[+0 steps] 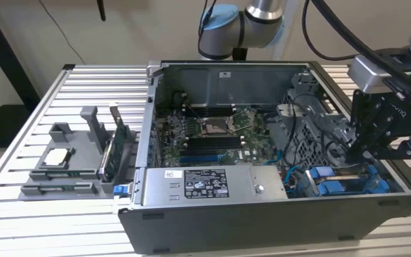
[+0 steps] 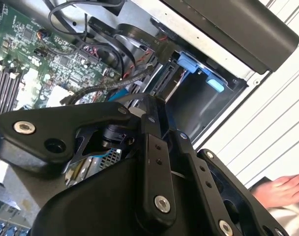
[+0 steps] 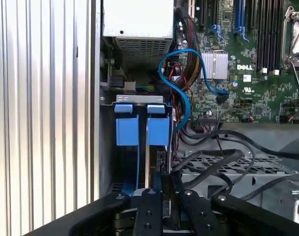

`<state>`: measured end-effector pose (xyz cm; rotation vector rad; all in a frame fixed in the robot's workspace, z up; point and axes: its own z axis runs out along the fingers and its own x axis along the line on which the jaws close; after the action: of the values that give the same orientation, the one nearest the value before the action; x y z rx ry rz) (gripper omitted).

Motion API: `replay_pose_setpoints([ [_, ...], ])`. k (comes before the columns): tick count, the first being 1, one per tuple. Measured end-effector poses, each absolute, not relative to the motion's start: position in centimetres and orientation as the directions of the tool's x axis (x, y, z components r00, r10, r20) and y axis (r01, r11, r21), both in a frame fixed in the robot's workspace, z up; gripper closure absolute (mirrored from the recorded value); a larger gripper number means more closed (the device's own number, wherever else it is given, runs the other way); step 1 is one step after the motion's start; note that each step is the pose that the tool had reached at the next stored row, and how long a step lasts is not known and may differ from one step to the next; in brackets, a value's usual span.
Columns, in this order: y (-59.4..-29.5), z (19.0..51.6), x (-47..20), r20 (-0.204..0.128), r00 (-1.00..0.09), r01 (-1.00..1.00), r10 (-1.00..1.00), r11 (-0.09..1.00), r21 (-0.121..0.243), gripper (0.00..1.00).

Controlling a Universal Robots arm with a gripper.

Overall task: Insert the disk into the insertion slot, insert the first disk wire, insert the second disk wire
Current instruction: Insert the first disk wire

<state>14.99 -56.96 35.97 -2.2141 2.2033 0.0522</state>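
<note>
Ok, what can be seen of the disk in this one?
The disk shows mainly as its bright blue plastic carrier, standing on edge in the drive bay. The bay is in the computer case's corner beside the power supply, toward the exterior view's right. A thin silvery edge shows between the blue parts. The end effector hangs just above it; contact cannot be told. A blue cable loops nearby.

This looks like a robotics lab bench: a slotted aluminium surface (image 1: 84, 91) carries an opened computer case (image 1: 263, 227) with its motherboard (image 1: 216, 134) bare near my hand (image 1: 357, 154). Across the case from my hand, a grey fixture (image 1: 66, 160) holds loose parts, and a plain wall (image 1: 141, 32) stands behind.
</note>
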Motion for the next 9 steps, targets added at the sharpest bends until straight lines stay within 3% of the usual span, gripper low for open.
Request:
replay_pose_setpoints([
  [9, -57.0, 34.8, 15.4, -0.035, 0.005, -1.0, -0.999, -0.005, 0.003, 0.81],
])
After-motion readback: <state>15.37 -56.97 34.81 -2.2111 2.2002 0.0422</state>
